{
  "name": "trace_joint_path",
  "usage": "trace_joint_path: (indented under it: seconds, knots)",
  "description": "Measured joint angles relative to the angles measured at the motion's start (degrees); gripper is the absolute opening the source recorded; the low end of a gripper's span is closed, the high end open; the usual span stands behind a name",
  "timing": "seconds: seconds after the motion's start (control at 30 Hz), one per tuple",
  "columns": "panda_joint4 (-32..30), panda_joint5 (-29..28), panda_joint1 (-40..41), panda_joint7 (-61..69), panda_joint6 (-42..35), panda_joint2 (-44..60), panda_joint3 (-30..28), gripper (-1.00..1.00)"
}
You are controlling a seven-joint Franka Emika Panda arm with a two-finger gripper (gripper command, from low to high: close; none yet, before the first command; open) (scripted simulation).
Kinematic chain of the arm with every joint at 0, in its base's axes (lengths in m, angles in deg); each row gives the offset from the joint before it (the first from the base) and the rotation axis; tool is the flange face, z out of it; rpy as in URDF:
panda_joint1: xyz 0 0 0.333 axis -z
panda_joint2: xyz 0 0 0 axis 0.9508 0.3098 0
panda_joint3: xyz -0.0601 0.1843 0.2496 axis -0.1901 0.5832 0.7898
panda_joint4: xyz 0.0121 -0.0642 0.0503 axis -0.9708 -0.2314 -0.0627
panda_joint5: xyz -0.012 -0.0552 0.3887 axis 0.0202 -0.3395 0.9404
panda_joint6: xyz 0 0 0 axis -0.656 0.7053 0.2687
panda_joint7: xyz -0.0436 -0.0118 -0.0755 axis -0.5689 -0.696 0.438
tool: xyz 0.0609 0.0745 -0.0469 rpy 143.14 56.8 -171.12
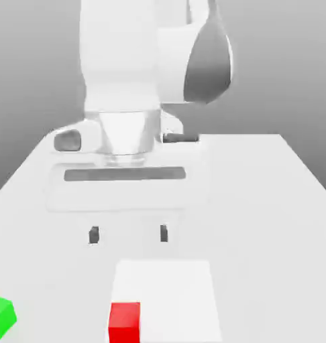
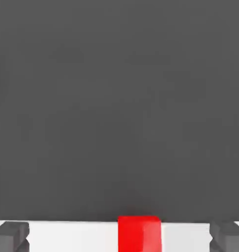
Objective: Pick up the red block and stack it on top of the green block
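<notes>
Hovering released, the end effector (image 1: pixel 129 234) faces a pale table (image 1: pixel 259 248), grey backdrop (image 1: pixel 286 67) behind.

I see table (image 1: pixel 273 221): pale, flat | I see patch (image 1: pixel 169 285): white, flat, four-sided, on table

Bright, flat, almost shadowless light

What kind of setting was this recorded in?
Most likely a simulated tabletop workspace: a white robot arm over a plain pale table, flat-coloured red and green blocks, and a blank grey backdrop.
</notes>
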Motion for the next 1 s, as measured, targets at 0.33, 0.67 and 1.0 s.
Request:
trace_joint_path:
  seconds: [0.33, 0.67, 1.0]
  knots:
    - [0.2, 1.7, 2.2, 2.9, 11.7, 19.9, 1.5, -1.0]
    - [-0.6, 0.3, 1.6, 1.9, 7.4, 14.7, 0.6, -1.0]
    - [8.8, 5.0, 12.0, -7.7, -4.2, 13.5, -11.3, -1.0]
